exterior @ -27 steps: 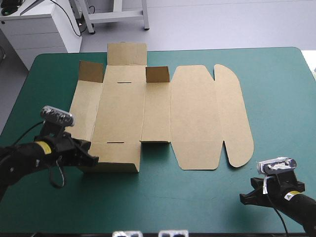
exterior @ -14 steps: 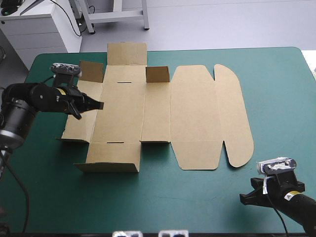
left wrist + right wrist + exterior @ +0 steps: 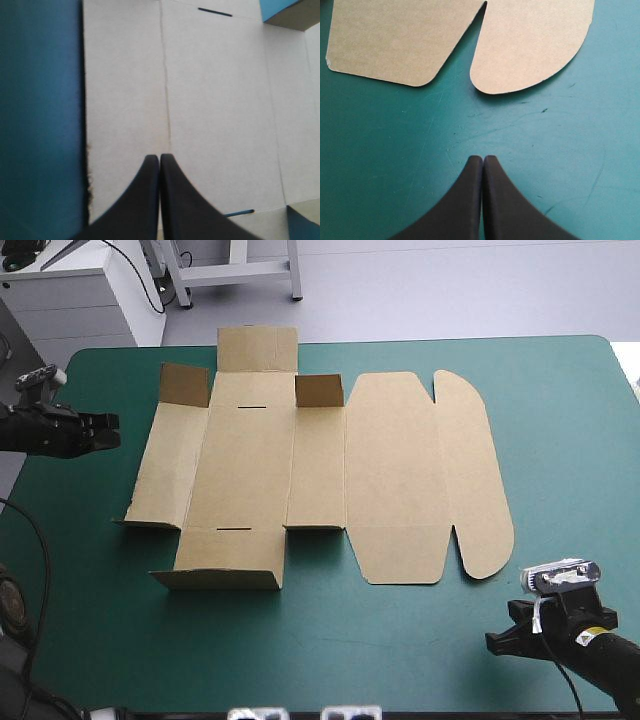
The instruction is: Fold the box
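The left gripper (image 3: 110,430) is pinched to a point, empty, and the box (image 3: 330,475) lies mostly flat just ahead of it. The right gripper (image 3: 483,157) is closed too, empty, with the rounded flap (image 3: 530,45) ahead on the cover (image 3: 380,150).

We hold our left claw (image 3: 110,430) at nine o'clock, closed to a pointed arch, aimed toward three. Our right claw (image 3: 497,642) sits at five o'clock, likewise closed, aimed toward nine.
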Robot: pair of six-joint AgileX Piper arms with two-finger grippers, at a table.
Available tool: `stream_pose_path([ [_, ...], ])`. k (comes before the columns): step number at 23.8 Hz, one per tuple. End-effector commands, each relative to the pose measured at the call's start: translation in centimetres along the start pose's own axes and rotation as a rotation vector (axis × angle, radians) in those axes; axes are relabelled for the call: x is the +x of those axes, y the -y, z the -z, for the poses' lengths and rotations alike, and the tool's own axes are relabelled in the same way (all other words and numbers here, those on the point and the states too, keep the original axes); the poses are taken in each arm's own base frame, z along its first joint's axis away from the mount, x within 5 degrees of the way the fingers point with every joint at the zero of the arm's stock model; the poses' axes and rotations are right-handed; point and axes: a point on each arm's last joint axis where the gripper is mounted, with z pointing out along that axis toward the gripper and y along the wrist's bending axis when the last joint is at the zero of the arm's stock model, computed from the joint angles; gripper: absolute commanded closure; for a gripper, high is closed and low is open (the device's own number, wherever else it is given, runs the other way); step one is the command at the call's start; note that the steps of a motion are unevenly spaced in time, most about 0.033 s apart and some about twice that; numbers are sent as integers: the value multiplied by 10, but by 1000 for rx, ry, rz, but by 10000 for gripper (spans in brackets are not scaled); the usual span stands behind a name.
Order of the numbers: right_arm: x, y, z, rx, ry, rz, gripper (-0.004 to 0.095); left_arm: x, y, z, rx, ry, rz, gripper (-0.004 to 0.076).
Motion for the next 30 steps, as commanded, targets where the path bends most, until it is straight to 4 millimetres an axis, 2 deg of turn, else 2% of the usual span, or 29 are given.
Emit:
stream_pose_path([
  [1,-11,0,5,7,63,5,922,-6,-9,19,10,74,11,732],
  [6,-11,0,5,7,63,5,922,-4,-34,13,-45,53,47,706],
  [11,-11,0,5,7,63,5,922,4,-50,-10,0,-55,87,406],
  [12,-11,0,5,7,63,5,922,6,-55,-19,22,-76,123,276],
  [13,-11,0,5,7,63,2,922,7,-59,-28,58,-89,151,206],
  [17,-11,0,5,7,65,-6,922,11,-73,-51,114,-121,200,213],
  [21,-11,0,5,9,69,-9,922,17,-75,-79,231,-185,228,213],
  [30,-11,0,5,9,70,-11,922,20,-52,-116,287,-270,182,213],
])
